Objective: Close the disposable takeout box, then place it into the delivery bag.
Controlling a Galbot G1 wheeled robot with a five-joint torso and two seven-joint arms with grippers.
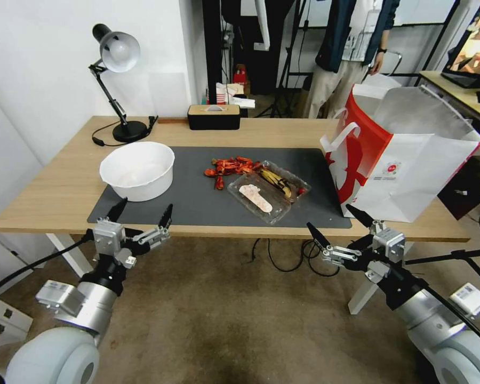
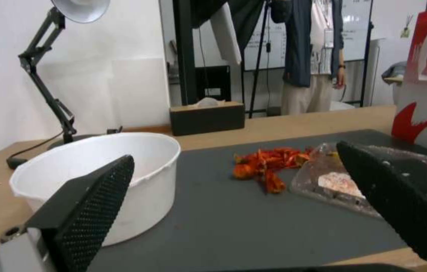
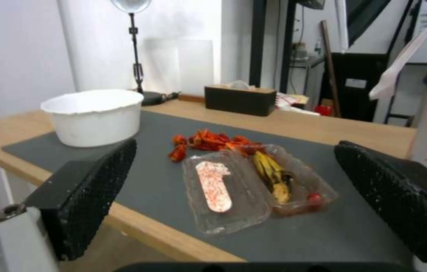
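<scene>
Takeout box (image 1: 268, 191) lies open on mat; delivery bag (image 1: 405, 154) cut off right; L hand (image 1: 142, 211), R hand (image 1: 338, 221) wide.

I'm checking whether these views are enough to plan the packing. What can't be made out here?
- Inside of the delivery bag: the head view sees only part of its inner walls; both wrist views cut it off at the frame edge.
- Hinge and closing rim of the takeout box: clear plastic, too faint in every view.
- Red logo on the bag: too small to read.
</scene>
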